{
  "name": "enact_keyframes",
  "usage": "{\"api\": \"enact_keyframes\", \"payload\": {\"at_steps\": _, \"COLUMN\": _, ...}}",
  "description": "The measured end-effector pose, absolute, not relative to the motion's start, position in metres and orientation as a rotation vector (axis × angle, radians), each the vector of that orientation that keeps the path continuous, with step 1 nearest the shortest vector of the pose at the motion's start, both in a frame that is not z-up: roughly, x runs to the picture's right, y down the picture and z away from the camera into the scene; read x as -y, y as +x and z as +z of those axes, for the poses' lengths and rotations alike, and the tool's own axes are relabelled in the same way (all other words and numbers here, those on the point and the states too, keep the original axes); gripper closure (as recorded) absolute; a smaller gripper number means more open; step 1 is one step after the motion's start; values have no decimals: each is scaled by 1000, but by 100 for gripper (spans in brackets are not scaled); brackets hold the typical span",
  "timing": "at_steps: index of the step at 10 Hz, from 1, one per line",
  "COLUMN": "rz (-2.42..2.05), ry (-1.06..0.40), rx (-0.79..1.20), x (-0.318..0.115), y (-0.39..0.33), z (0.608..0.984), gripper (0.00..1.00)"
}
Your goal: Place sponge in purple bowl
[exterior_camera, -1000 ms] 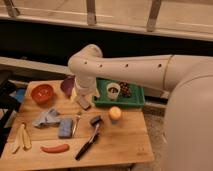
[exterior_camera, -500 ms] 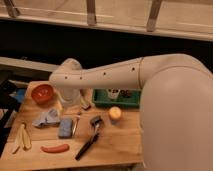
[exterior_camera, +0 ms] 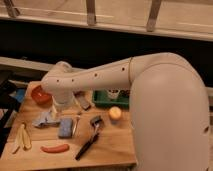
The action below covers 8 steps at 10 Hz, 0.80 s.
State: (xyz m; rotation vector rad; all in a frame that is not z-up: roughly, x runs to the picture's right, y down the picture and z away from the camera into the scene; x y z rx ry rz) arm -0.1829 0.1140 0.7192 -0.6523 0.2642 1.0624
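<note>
Sponge (exterior_camera: 65,127) lies flat on the bench (exterior_camera: 107,150), in its front left part, and nothing holds it. A long red thing (exterior_camera: 55,148) lies closer to the front edge. A black-handled tool (exterior_camera: 89,141) lies to the sponge's right.

Just behind the sponge, on the left, is a cloth (exterior_camera: 45,119) of the same grey-blue colour. They are so close that I cannot tell if they touch. The end effector (exterior_camera: 60,106) hangs just behind the cloth, spread wide and holding nothing. It could come down on the cloth and grab the wrong thing, or pinch both.

Farther back, by the back left corner, sits the orange bowl (exterior_camera: 40,94). The big arm (exterior_camera: 95,77) hides the purple bowl, so I cannot see it. The sponge could land in the orange bowl by mistake, or the arm could bump a bowl.
</note>
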Motion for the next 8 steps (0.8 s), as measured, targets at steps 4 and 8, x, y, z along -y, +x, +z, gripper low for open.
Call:
{"api": "enact_keyframes", "payload": {"at_steps": 4, "rz": 1012, "ry": -666, "rx": -257, "x": -123, "y": -216, "z": 730, "gripper": 23}}
{"api": "enact_keyframes", "payload": {"at_steps": 8, "rz": 969, "ry": -678, "rx": -306, "x": -143, "y": -238, "z": 759, "gripper": 23}}
